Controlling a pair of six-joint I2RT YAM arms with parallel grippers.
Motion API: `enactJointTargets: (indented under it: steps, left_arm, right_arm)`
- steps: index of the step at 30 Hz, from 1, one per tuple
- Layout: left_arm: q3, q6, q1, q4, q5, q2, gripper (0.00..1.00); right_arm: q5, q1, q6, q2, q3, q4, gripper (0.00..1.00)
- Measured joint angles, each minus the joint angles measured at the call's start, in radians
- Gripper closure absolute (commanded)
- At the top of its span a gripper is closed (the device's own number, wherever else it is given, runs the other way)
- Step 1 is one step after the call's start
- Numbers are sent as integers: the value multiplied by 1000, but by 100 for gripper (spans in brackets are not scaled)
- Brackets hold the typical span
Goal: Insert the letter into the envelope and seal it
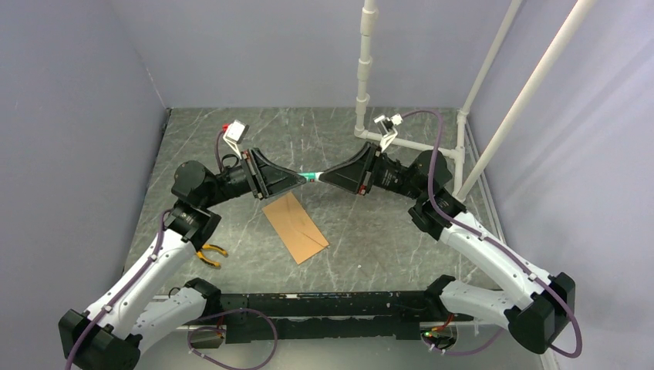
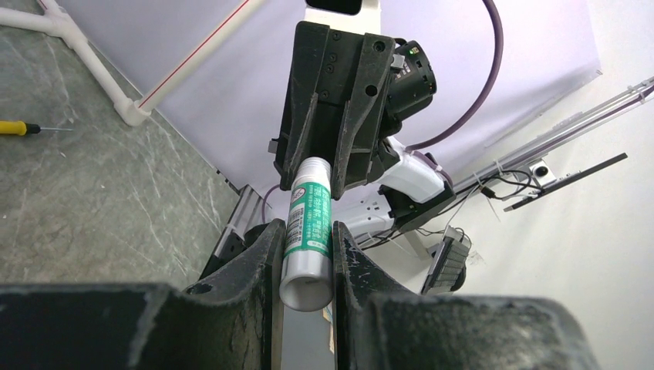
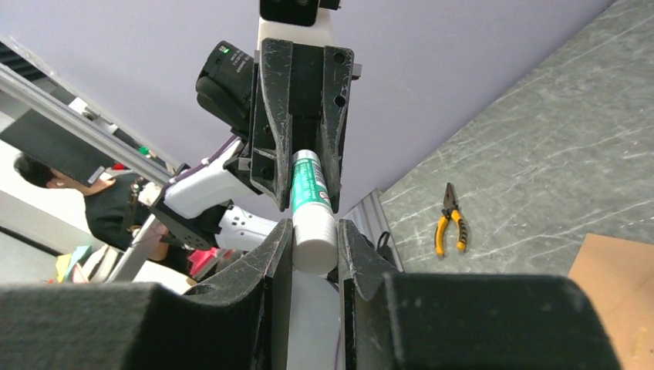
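Note:
A green-and-white glue stick (image 1: 310,177) hangs level above the table, held at both ends. My left gripper (image 1: 299,179) is shut on one white end (image 2: 308,270). My right gripper (image 1: 322,177) is shut on the other white end (image 3: 315,243). The two grippers meet tip to tip. Below them the brown envelope (image 1: 295,227) lies flat on the table, turned at an angle; one corner of it (image 3: 617,293) shows in the right wrist view. The letter does not show as a separate sheet.
Yellow-handled pliers (image 1: 210,254) lie by the left arm's elbow, also seen as pliers (image 3: 450,227). A yellow screwdriver (image 2: 19,128) lies on the dark marbled table. A white pipe frame (image 1: 362,85) stands at the back right. Grey walls close in the sides.

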Motion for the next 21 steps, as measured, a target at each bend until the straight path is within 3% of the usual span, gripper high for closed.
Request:
enactJointTargets:
  steps: [21]
  left_arm:
    - [43, 29, 34, 55, 78, 89, 98]
  right_arm:
    - [0, 0, 221, 82, 28, 51, 100]
